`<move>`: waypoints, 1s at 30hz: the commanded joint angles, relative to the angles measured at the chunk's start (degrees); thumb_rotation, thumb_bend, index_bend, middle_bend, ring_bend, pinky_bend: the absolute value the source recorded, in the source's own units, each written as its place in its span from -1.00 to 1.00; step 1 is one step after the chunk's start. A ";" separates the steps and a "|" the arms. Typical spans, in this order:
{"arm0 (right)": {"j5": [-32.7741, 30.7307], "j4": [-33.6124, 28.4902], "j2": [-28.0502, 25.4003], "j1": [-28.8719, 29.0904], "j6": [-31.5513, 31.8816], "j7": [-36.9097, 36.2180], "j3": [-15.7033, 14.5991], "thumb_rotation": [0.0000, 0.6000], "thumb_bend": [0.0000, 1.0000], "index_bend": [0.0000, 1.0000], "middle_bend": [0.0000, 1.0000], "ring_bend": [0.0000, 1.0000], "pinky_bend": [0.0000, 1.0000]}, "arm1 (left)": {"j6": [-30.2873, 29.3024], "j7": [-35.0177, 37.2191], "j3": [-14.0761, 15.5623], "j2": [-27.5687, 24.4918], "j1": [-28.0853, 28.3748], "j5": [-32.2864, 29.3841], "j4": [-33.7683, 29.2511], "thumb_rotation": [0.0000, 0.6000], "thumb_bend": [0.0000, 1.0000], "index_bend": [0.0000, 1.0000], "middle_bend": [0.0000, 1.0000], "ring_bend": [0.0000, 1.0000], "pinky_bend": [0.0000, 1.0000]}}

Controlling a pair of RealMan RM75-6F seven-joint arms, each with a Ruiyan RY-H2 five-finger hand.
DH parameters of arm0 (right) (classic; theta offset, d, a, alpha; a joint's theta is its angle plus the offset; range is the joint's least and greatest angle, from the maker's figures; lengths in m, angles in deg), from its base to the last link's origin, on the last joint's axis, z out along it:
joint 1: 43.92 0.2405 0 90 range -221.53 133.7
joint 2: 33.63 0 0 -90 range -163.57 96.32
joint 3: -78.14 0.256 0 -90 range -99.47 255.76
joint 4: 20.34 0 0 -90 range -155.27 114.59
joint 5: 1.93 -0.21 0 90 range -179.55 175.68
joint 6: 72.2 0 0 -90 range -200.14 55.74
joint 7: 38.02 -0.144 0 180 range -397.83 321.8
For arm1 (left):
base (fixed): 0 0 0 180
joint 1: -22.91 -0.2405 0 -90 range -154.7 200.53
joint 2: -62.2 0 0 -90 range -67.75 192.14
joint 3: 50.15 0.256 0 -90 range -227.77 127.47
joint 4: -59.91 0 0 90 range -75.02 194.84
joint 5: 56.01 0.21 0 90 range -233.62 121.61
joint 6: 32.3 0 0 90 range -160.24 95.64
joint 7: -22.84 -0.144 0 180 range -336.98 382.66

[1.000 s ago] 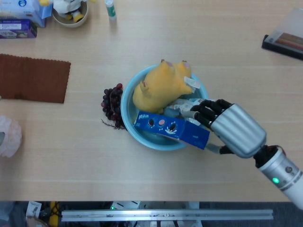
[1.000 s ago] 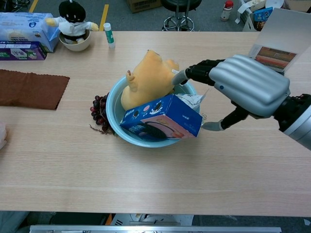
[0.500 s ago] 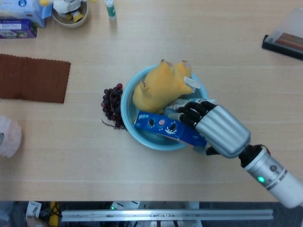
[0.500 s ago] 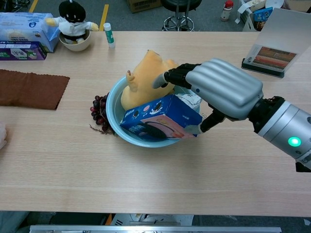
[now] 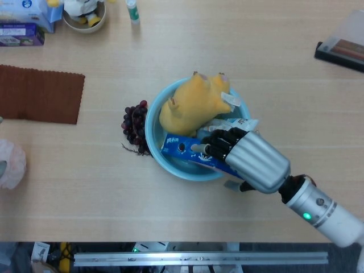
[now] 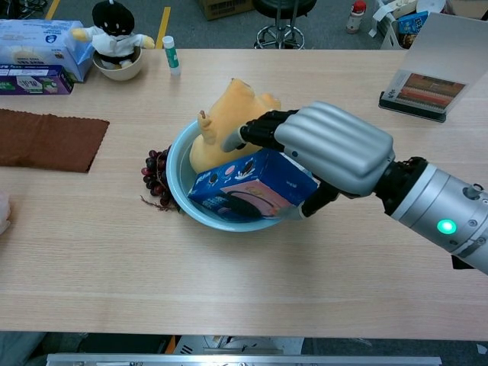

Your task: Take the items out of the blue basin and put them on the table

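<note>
The blue basin [image 5: 152, 133] stands mid-table. In it a yellow plush toy [image 5: 190, 105] leans on the far side. A blue snack box [image 5: 182, 148] lies across the near rim, and a white packet [image 5: 234, 122] shows behind it. My right hand [image 5: 250, 159] reaches in from the right. Its fingers lie spread over the top of the box [image 6: 244, 183], with the thumb at the box's near right end. The tips point toward the plush [image 6: 229, 118], and I see no closed grip. A bunch of dark grapes [image 5: 133, 125] lies on the table against the basin's left rim. My left hand is out of sight.
A brown cloth [image 5: 40, 94] lies at the left. A pale pink object [image 5: 8, 165] sits at the left edge. Boxes [image 5: 20, 34], a bowl with a toy [image 5: 84, 14] and a glue stick [image 5: 132, 11] line the far left. A dark display stand [image 5: 341, 51] is at the far right.
My right hand has moved left from beside the basin until its fingers cover the blue box. The box, plush and basin have not shifted.
</note>
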 commanded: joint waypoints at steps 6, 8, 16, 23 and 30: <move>-2.13 2.98 1.43 0.55 0.41 2.11 0.58 1.00 -0.97 -0.53 -0.42 -0.51 -0.22 | 0.16 -0.30 0.04 -0.04 0.15 0.12 -0.41 1.00 -0.46 -0.63 -0.52 -0.53 -0.33; -2.91 3.94 1.62 0.52 0.99 2.81 1.04 1.00 -0.97 -0.53 -0.42 -0.51 -0.22 | 0.32 -0.40 0.03 -0.03 0.26 0.11 -0.47 1.00 -0.46 -0.63 -0.52 -0.53 -0.33; -7.24 6.44 1.87 0.85 2.19 4.24 3.09 1.00 -0.97 -0.53 -0.42 -0.51 -0.22 | 1.15 -0.81 0.11 0.08 0.80 0.21 -0.80 1.00 -0.46 -0.63 -0.52 -0.53 -0.33; -11.78 6.25 1.24 1.32 1.36 3.98 3.52 1.00 -0.97 -0.53 -0.42 -0.51 -0.17 | 1.80 -1.16 0.21 -0.18 1.10 -0.11 -1.15 1.00 -0.46 -0.63 -0.52 -0.53 -0.33; -15.08 5.47 0.77 1.94 0.54 3.94 3.30 1.00 -0.85 -0.53 -0.38 -0.42 0.09 | 2.26 -1.30 0.44 -0.47 1.23 -0.23 -1.38 1.00 -0.46 -0.63 -0.52 -0.53 -0.33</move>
